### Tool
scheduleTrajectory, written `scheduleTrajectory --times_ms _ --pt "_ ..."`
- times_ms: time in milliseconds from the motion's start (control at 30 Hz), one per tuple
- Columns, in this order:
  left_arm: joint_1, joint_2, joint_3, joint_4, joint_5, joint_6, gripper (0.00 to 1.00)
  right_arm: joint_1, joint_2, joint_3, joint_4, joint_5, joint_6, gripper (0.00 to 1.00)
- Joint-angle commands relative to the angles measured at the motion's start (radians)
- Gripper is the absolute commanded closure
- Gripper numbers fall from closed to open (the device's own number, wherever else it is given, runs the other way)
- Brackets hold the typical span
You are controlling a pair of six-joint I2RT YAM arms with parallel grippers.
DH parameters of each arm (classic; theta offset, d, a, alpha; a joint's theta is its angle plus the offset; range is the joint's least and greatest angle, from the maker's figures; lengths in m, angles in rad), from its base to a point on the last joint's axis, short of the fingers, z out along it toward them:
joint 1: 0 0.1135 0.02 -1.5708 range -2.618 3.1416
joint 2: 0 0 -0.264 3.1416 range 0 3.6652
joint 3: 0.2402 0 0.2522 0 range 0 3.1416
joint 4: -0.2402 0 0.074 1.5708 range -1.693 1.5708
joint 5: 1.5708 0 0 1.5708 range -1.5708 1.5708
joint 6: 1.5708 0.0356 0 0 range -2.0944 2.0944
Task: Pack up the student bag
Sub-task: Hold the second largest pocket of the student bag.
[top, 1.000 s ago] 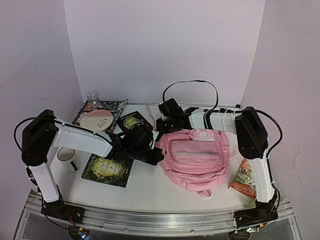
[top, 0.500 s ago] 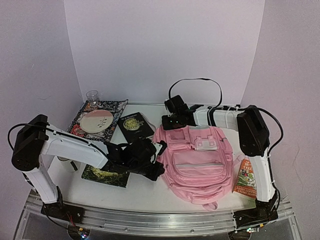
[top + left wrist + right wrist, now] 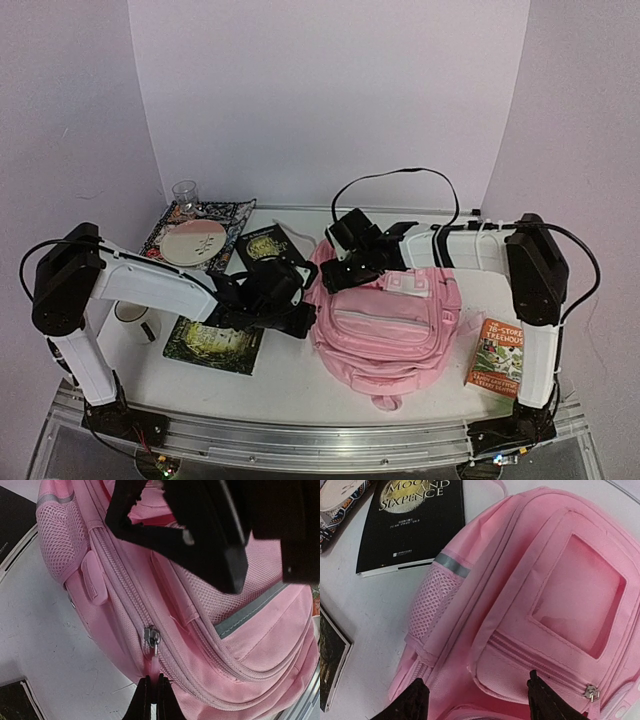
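Left gripper [image 3: 151, 700]: I see it pressed together on the pink zip pull [image 3: 150, 666] at the bag's side.
Student bag [image 3: 390, 330]: lies flat mid-worktop [image 3: 300, 375], between both arms.
Right gripper [image 3: 475, 680]: spread, hovering over the front pocket [image 3: 555, 615].

We see the student bag [image 3: 390, 335], soft and pale pink, lying flat, front pockets up, mesh side pocket showing, zips closed.
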Motion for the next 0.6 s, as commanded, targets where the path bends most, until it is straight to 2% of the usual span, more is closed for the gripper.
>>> scheduleTrajectory --times_ms 0,167,267,400,433,500,567 --pt "0.004 0.016 0.035 0.071 0.004 0.013 1.00 0.003 0.075 0.062 -0.055 0.125 0.016 0.30" --pt "0.004 0.020 0.031 0.077 0.028 0.010 1.00 0.002 0.156 0.140 -0.068 0.264 0.023 0.30" --pt "0.004 0.020 0.027 0.077 0.036 0.014 1.00 0.002 0.210 0.185 -0.084 0.336 0.000 0.37" --pt "0.003 0.008 0.023 0.077 0.050 0.024 1.00 -0.002 0.262 0.244 -0.101 0.363 -0.025 0.67" --pt "0.004 -0.001 0.018 0.077 0.048 0.026 1.00 -0.006 0.268 0.251 -0.103 0.366 -0.026 0.77" --pt "0.003 -0.013 0.011 0.077 0.050 0.028 1.00 -0.016 0.278 0.264 -0.103 0.372 -0.028 0.90" --pt "0.002 -0.026 0.000 0.074 0.055 0.029 1.00 -0.029 0.287 0.278 -0.103 0.377 -0.032 0.98"
